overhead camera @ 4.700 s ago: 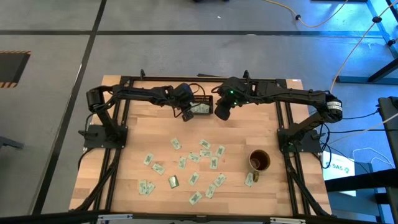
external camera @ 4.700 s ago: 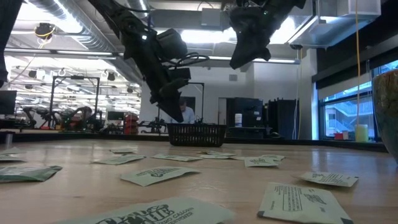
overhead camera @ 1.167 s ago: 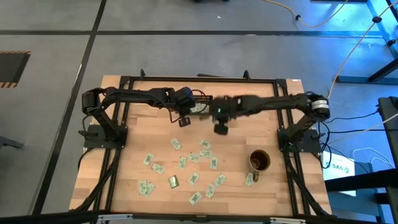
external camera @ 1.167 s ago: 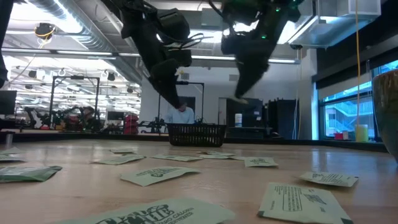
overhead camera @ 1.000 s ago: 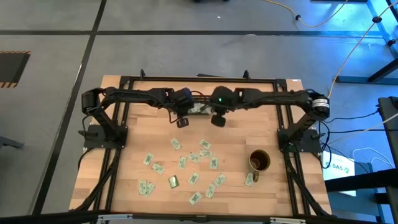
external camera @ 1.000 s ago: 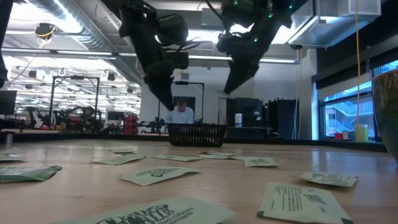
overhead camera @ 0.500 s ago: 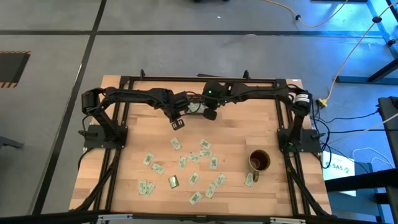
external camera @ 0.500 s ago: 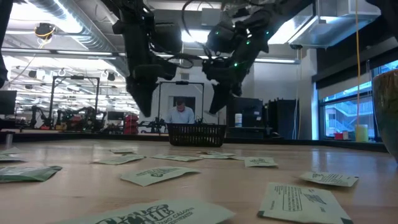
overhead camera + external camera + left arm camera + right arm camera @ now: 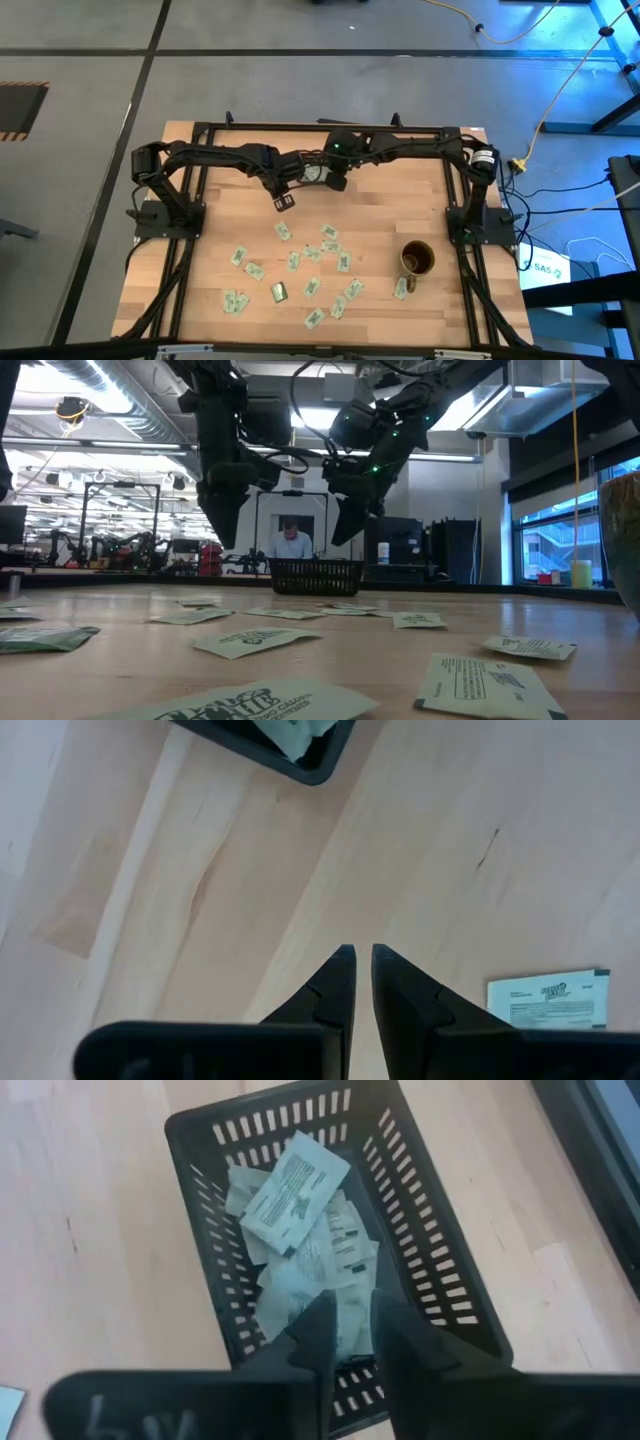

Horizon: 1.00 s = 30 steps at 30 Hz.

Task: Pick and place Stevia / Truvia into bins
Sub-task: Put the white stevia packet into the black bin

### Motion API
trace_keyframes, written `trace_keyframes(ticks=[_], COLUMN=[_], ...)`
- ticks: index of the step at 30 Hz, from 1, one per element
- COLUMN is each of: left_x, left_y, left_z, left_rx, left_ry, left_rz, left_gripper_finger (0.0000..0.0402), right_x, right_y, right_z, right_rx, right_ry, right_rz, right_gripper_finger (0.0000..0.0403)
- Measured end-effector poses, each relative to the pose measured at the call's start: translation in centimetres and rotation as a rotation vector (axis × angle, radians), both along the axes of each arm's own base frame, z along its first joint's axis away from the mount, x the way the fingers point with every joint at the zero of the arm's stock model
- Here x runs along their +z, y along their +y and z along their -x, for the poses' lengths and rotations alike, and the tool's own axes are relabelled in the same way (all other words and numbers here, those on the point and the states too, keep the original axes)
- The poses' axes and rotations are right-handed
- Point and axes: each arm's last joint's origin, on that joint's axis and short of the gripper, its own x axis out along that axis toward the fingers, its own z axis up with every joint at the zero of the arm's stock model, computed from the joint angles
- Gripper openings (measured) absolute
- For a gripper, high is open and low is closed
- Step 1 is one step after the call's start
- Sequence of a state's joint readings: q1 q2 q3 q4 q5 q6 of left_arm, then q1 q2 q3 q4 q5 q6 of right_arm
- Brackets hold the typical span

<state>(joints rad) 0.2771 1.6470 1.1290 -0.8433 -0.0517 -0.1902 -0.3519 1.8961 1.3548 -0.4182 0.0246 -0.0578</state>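
Note:
Several pale green and white packets [image 9: 313, 253] lie flat and scattered on the near half of the table. The black slatted bin [image 9: 313, 173] stands near the far edge with a heap of packets [image 9: 300, 1250] inside it. My right gripper [image 9: 337, 183] hovers above the bin's right end. Its fingers are a narrow gap apart, and I see nothing between them. My left gripper [image 9: 285, 203] hangs over bare wood just left of and nearer than the bin [image 9: 362, 952], shut and empty. One packet [image 9: 548, 998] lies close to it.
A brownish-gold mug [image 9: 417, 258] stands on the table's right side, with a packet [image 9: 400, 288] beside it. Black frame rails [image 9: 190, 260] run along the table's left, right and far edges. Bare wood lies between the bin and the scattered packets.
My right gripper has come down and slightly to the left, ending above the bin, where it has hovered for the last half second. My left gripper has drawn away from the bin toward the table's left and near side.

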Motion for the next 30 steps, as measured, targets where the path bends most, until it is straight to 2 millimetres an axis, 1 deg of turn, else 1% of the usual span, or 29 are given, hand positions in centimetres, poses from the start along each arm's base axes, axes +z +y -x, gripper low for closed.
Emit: trace_keyframes(ticks=[4, 9, 14, 20, 25, 30], left_x=[0.0, -0.3, -2.1, -4.3, -5.0, -5.5], left_y=[-0.6, -2.4, -4.8, -6.5, -7.4, -8.6], left_z=[-0.2, -0.6, -0.3, 0.4, 0.4, 0.7], left_rx=[-0.081, -0.246, -0.401, -0.461, -0.516, -0.649], left_ry=[0.007, 0.003, -0.021, -0.03, -0.07, -0.057], left_rz=[-0.012, -0.004, 0.091, 0.073, 0.056, 0.022], left_gripper_finger=[0.0031, 0.0031, 0.0031, 0.0032, 0.0032, 0.0032], right_x=[0.0, 0.0, 0.0, 0.0, 0.0, -0.1], right_y=[0.0, 0.0, 0.0, 0.0, 0.0, 0.1], right_z=[0.0, 0.0, 0.0, 0.0, 0.0, 0.1], right_rx=[0.0, 0.0, -0.001, -0.002, -0.002, -0.003], right_ry=[-0.001, 0.0, 0.002, 0.004, 0.006, 0.017], right_rz=[0.0, 0.0, -0.002, -0.003, -0.004, -0.008], right_gripper_finger=[0.0086, 0.009, 0.009, 0.0091, 0.0091, 0.0091])
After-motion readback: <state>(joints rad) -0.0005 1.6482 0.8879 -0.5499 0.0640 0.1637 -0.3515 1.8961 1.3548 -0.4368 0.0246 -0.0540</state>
